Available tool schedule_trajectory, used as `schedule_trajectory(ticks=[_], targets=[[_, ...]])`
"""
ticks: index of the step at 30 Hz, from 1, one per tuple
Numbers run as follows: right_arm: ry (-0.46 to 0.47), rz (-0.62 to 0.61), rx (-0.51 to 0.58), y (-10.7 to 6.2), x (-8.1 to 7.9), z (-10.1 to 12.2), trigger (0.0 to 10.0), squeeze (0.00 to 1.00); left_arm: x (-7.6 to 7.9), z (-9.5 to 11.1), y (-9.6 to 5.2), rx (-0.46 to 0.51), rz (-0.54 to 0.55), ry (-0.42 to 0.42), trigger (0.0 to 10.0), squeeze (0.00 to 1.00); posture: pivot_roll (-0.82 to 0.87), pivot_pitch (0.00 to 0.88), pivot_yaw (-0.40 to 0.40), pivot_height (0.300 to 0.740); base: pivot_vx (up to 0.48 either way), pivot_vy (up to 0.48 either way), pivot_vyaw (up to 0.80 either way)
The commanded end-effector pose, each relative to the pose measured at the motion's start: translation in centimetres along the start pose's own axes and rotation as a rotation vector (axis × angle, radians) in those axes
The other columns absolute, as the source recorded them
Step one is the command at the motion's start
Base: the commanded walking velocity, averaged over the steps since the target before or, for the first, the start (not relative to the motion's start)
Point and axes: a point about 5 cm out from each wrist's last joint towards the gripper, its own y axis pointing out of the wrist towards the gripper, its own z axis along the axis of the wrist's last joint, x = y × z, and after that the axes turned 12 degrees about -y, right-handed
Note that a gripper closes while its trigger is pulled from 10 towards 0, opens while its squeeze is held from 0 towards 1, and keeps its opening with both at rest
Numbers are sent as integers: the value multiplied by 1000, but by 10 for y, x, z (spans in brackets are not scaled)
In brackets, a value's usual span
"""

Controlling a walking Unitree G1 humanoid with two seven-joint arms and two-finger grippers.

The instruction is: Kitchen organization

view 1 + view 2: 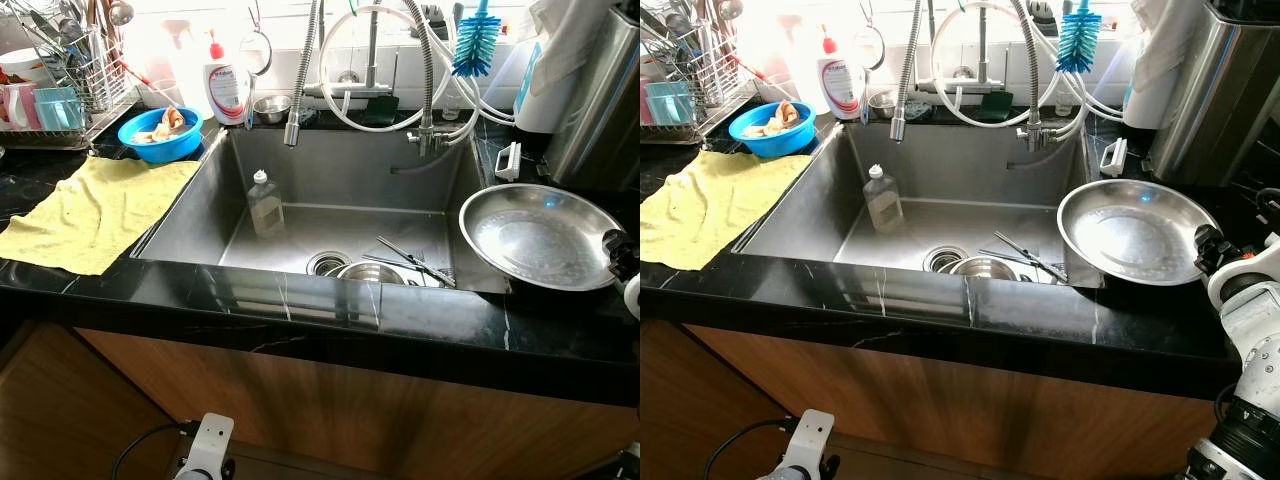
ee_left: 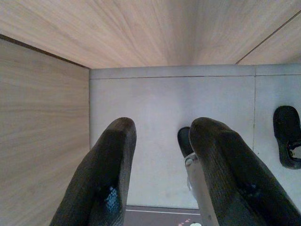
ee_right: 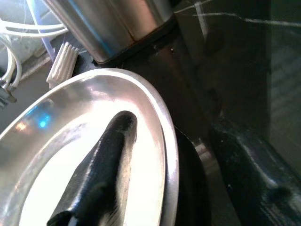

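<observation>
A wide steel plate [image 1: 540, 235] rests on the black counter to the right of the sink [image 1: 330, 165], its edge overhanging the basin. My right gripper [image 1: 1205, 250] is open around the plate's right rim. In the right wrist view one black finger [image 3: 106, 160] lies across the inside of the plate [image 3: 56, 117] and the other sits outside the rim. In the basin lie a clear plastic bottle [image 1: 265, 205], a small steel bowl [image 1: 370, 272] and thin metal utensils [image 1: 412, 263]. My left gripper [image 2: 162, 132] hangs open, low beside the wooden cabinet front, over the floor.
A yellow cloth [image 1: 95, 210] is spread on the counter left of the sink, with a blue bowl [image 1: 160, 132], a dish soap bottle [image 1: 227, 90] and a dish rack [image 1: 60, 80] behind it. Hoses and a blue brush [image 1: 476, 45] hang over the basin. A tall steel appliance [image 1: 600, 100] stands at the back right.
</observation>
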Motion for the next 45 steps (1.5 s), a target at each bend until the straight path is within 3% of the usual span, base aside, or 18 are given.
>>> schedule_trajectory(ticks=[1,14,24,27,33,34,40,44,45], targets=[[-43,6,-8,1,-2,-2,0,0,-3,-1,0,-5,10,2,10000,0,-202,0,56,740,0,0,0],[-88,30,-14,6,-8,-4,0,0,-3,-1,0,-7,9,1,10000,0,-197,0,54,740,0,0,0],[-99,60,53,6,-15,5,0,0,-3,-1,0,-7,9,6,10000,0,-198,0,55,740,0,0,0],[-96,115,130,3,-27,14,0,0,-3,-1,0,-5,11,5,10000,0,-198,0,55,740,0,0,0],[-110,168,175,5,-40,19,0,0,-3,-1,0,-3,13,7,10000,0,-196,0,55,740,0,0,0],[-142,200,186,8,-49,19,10000,0,-3,-1,0,-2,13,8,10000,0,-197,0,55,740,0,0,0],[-212,281,235,16,-81,19,10000,0,-2,-1,0,0,14,8,10000,0,-192,0,52,740,0,0,0],[-477,298,269,27,-104,14,10000,0,-2,-1,0,0,13,6,10000,0,-193,0,49,740,0,0,0],[-496,315,278,29,-109,14,10000,0,-1,-1,0,0,12,6,10000,0,-193,0,49,740,0,0,0]])
